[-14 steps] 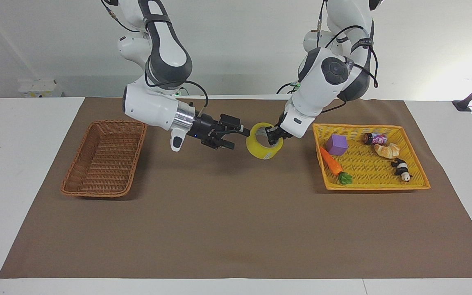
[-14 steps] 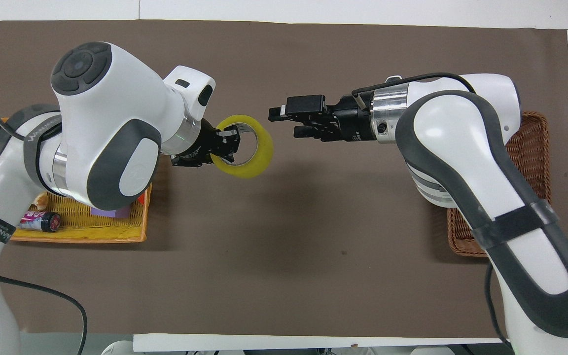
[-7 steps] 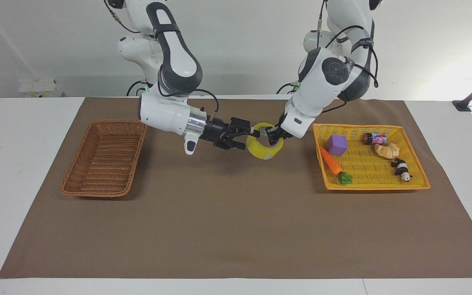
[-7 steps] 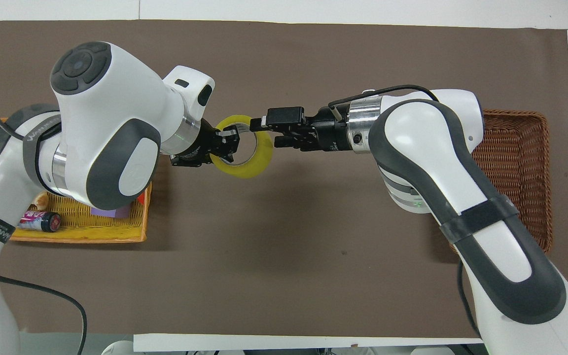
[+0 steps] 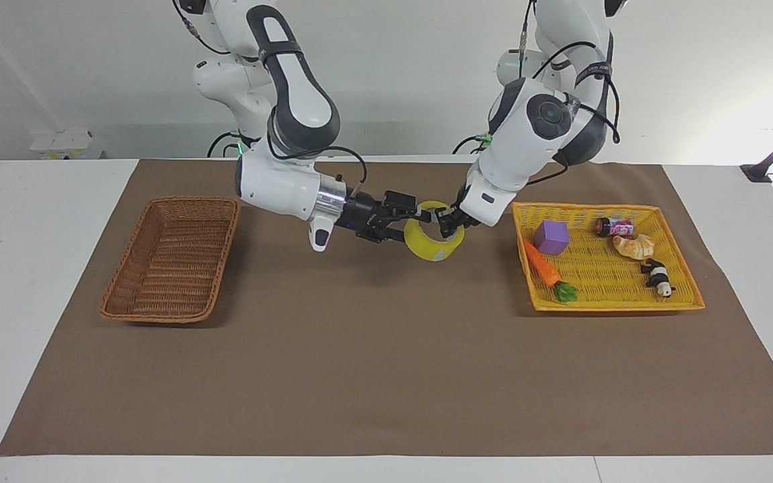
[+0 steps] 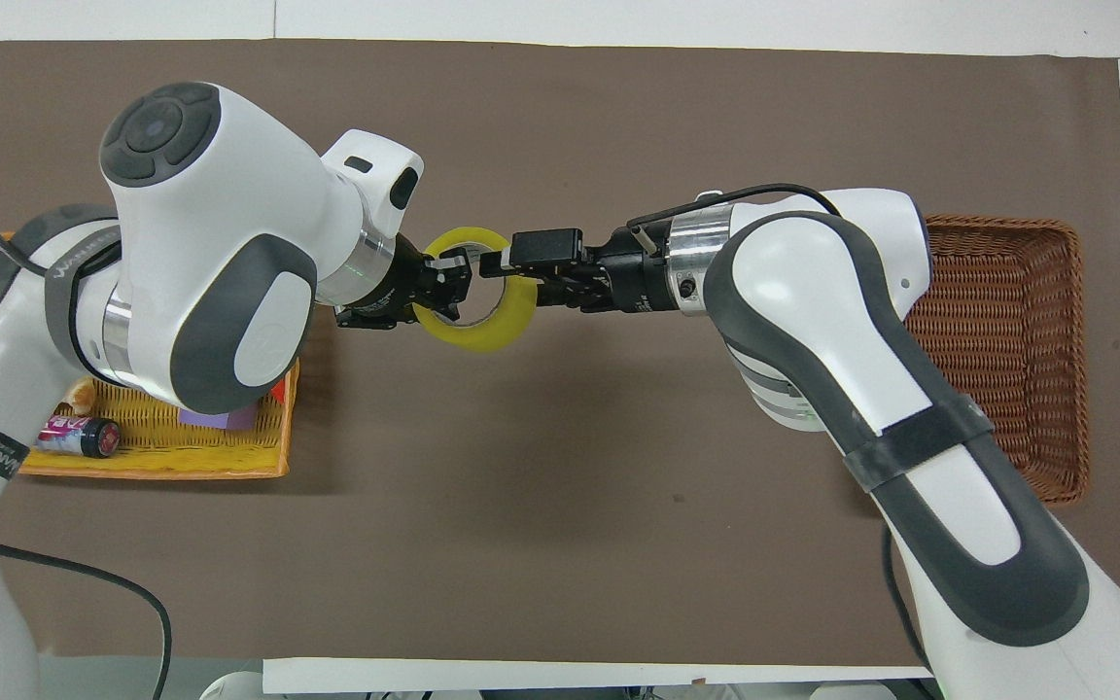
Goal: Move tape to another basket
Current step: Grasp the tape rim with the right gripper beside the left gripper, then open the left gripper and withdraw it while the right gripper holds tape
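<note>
Jaws first: your left gripper (image 5: 445,221) (image 6: 444,288) is clamped on the tape (image 5: 433,240) (image 6: 473,316), one finger inside the core, one outside the rim. Your right gripper (image 5: 410,223) (image 6: 509,272) has its jaws parted around the roll's other rim, upper finger reaching into the hole; can't tell if it's pinching yet.

Tape is up in the air, tilted, over bare brown mat (image 5: 386,362) (image 6: 560,467) mid-table, between the two baskets and touching neither.

Wicker basket (image 5: 173,258) (image 6: 1017,350) sits toward the right arm's end of the table, nothing seen in it.

Yellow mesh basket (image 5: 611,307) (image 6: 152,457) sits toward the left arm's end, mostly hidden under the left arm in the overhead view. Inside, per facing view: purple cube (image 5: 551,236), carrot (image 5: 546,270) beside it, small can (image 5: 613,227) (image 6: 79,437), croissant (image 5: 635,246), panda figure (image 5: 658,276). All lie apart from the tape.

Left gripper points steeply down, right one reaches in at a slant, meeting at the roll.
</note>
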`<action>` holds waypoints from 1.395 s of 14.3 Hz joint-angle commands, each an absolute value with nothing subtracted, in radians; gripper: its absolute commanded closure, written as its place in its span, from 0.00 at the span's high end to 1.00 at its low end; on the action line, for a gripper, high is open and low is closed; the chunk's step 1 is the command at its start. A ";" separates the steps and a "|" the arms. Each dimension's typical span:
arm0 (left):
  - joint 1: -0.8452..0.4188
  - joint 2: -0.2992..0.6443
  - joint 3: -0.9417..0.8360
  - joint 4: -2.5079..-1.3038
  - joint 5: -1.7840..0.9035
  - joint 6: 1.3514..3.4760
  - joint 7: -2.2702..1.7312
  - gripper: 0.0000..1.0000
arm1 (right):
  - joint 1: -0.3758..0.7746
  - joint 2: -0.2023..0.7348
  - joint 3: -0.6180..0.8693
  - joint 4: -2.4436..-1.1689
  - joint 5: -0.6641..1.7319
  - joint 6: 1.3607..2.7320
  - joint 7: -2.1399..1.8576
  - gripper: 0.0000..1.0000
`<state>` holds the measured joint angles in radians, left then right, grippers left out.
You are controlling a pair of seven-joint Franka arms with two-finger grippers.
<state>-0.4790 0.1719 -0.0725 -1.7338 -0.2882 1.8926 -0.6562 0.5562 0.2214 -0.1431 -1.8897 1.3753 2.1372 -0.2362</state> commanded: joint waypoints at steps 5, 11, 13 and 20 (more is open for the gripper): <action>-0.488 0.156 -0.063 -1.726 -0.275 1.858 -0.653 0.00 | 0.558 0.202 -0.149 -1.917 1.402 2.149 -0.307 0.46; -0.485 0.146 -0.063 -1.721 -0.278 1.848 -0.655 0.10 | 0.557 0.202 -0.149 -1.917 1.397 2.149 -0.334 0.00; -0.488 0.123 -0.063 -1.712 -0.275 1.836 -0.667 0.75 | 0.557 0.202 -0.149 -1.917 1.397 2.146 -0.334 0.00; -0.223 -0.014 -0.006 -1.695 -0.124 1.651 -0.369 1.00 | 0.513 0.202 -0.150 -1.917 1.375 2.100 -0.347 0.00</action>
<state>-0.3413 0.0039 -0.0182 -1.6824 -0.1375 1.7014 -0.5219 0.5520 0.2182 -0.1512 -1.9046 1.3770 2.1376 -0.3098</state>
